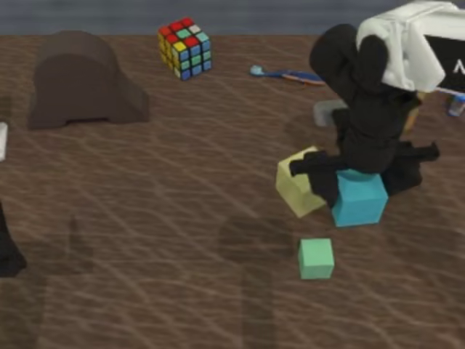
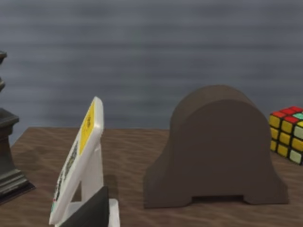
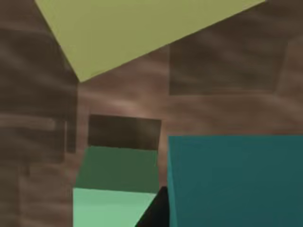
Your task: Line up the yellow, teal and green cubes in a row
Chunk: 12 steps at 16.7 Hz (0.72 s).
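Observation:
My right gripper [image 1: 350,173] is down over the teal cube [image 1: 360,198] and shut on it; in the right wrist view one dark fingertip [image 3: 154,213] lies flat against the teal cube's [image 3: 234,179] side. The pale yellow cube [image 1: 296,187] sits turned at an angle, a little apart on the teal cube's left. The small green cube [image 1: 315,258] stands apart, nearer the front, and shows beside the teal one in the right wrist view [image 3: 116,189]. The yellow cube [image 3: 137,28] fills the far part of that view. My left arm [image 1: 7,251] is parked at the table's left edge, gripper open.
A dark brown arched block [image 1: 80,80] stands at the back left, a multicoloured puzzle cube [image 1: 185,47] behind the middle. A blue toothbrush [image 1: 287,74] and a grey object [image 1: 328,111] lie behind the right arm. A white tilted object [image 2: 78,158] stands near my left gripper.

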### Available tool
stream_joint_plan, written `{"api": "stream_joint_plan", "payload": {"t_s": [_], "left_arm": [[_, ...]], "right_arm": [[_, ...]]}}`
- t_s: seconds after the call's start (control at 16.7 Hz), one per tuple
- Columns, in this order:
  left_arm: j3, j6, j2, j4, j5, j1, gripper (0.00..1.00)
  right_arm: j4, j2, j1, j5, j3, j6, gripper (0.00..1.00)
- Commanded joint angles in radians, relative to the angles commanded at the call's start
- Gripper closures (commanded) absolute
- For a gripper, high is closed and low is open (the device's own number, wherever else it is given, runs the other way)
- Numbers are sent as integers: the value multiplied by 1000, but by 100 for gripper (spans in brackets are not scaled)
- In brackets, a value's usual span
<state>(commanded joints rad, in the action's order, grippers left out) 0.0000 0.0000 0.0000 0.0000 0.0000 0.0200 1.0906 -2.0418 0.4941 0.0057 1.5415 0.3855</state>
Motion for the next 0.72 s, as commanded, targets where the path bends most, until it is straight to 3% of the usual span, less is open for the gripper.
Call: {"api": "stream_joint_plan", "payload": {"t_s": [0.18, 0.36, 0.72], "left_arm": [[0, 0, 0, 0, 0, 0, 0], [0, 0, 0, 0, 0, 0, 0], [0, 0, 0, 0, 0, 0, 0]], "right_arm": [[32, -31, 148, 4, 69, 229, 100], [50, -45, 259, 8, 118, 373, 100], [54, -46, 301, 10, 134, 421, 100]]}}
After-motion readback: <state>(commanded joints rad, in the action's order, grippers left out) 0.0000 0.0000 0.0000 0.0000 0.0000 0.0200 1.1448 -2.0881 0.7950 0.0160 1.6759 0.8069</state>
